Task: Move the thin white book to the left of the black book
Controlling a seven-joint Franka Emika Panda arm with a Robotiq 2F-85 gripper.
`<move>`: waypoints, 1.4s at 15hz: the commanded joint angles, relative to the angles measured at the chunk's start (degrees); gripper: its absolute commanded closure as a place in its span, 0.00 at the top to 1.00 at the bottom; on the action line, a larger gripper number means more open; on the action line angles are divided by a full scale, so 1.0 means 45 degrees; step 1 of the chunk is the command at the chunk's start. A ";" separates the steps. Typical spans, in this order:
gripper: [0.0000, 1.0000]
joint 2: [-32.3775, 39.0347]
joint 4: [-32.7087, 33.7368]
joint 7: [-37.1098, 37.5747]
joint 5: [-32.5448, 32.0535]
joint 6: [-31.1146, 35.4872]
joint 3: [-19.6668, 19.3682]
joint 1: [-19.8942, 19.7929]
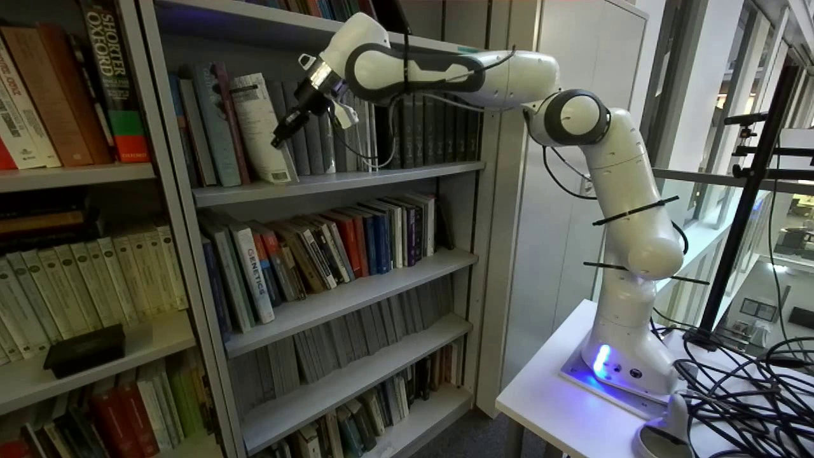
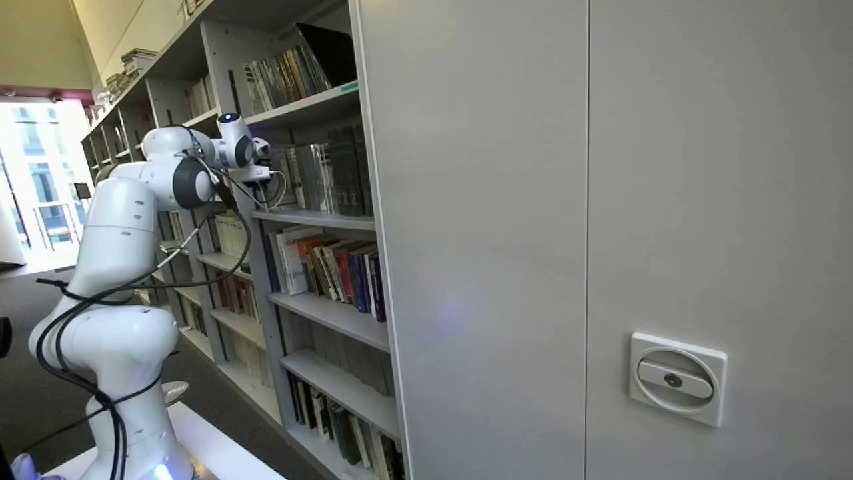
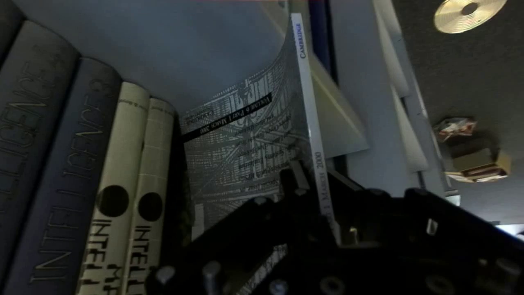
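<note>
The thin white book (image 1: 255,124) stands tilted on the upper shelf, its spine toward the front. In the wrist view the thin white book (image 3: 245,151) shows a pale, slightly curved cover and a narrow spine. My gripper (image 3: 321,180) has one finger on each side of that spine and is shut on it. In an exterior view my gripper (image 1: 277,140) is at the book's front edge, at mid-height. Black volumes (image 1: 439,127) stand farther right on the same shelf, also seen in an exterior view (image 2: 346,173). I cannot tell which is the black book.
A dark red book (image 1: 232,121) and a pale blue book (image 1: 214,124) stand left of the white book. Grey volumes (image 3: 86,155) stand close on its other side. A shelf board (image 1: 343,181) lies under them and another (image 1: 305,16) above. Cables hang from the wrist.
</note>
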 commanded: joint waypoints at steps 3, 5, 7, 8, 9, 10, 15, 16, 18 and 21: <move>0.03 -0.3134 -0.2918 -0.2418 0.2780 -0.2643 0.0801 -0.1293; 0.03 -0.4065 -0.3640 -0.1988 0.2547 -0.3147 0.0408 -0.1415; 0.03 -0.4811 -0.4231 -0.1535 0.2266 -0.3247 0.0139 -0.1556; 0.03 -0.5169 -0.4560 -0.1352 0.2271 -0.3183 0.0001 -0.1640; 0.03 -0.5489 -0.4839 -0.1172 0.2240 -0.3105 -0.0140 -0.1712; 0.03 -0.5803 -0.5170 -0.0912 0.2214 -0.2943 -0.0291 -0.1768; 0.03 -0.6953 -0.6462 0.0641 0.1979 -0.2393 -0.0489 -0.2118; 0.03 -0.7167 -0.6714 0.1085 0.1805 -0.2299 -0.0465 -0.2185; 0.03 -0.7554 -0.7187 0.2132 0.1157 -0.2110 -0.0386 -0.2329; 0.03 -0.7997 -0.7646 0.4211 -0.0397 -0.1737 -0.0216 -0.2571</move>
